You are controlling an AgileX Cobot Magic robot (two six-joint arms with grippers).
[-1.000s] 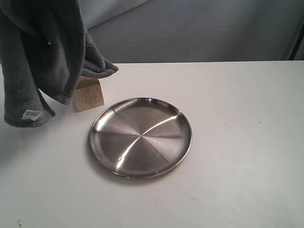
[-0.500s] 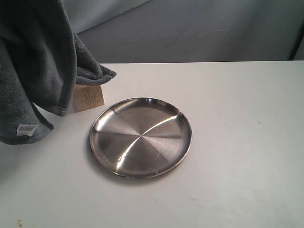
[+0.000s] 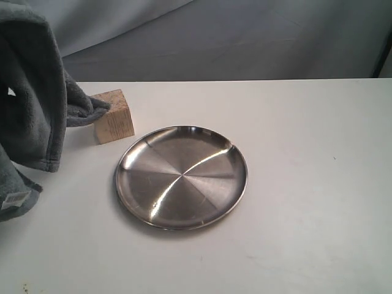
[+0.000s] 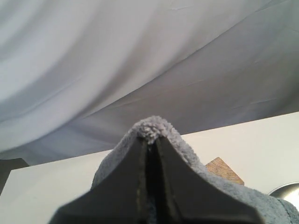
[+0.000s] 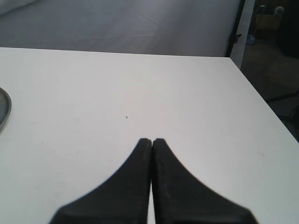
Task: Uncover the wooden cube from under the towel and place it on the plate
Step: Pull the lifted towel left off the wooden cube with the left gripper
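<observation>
The dark grey-blue towel hangs lifted at the far left of the exterior view, one fold still touching the wooden cube. The pale cube stands uncovered on the white table, just behind and left of the shiny steel plate. My left gripper is shut on a pinch of the towel; the cube's corner and the plate's rim show past it. My right gripper is shut with nothing in it, over bare table, with the plate's edge at the side. Neither gripper shows in the exterior view.
The white table ends at a right edge, with dark floor and stands beyond. A grey cloth backdrop hangs behind the table.
The towel has been drawn left and off the cube, whose top and front now show. Plate and cube have not moved.
</observation>
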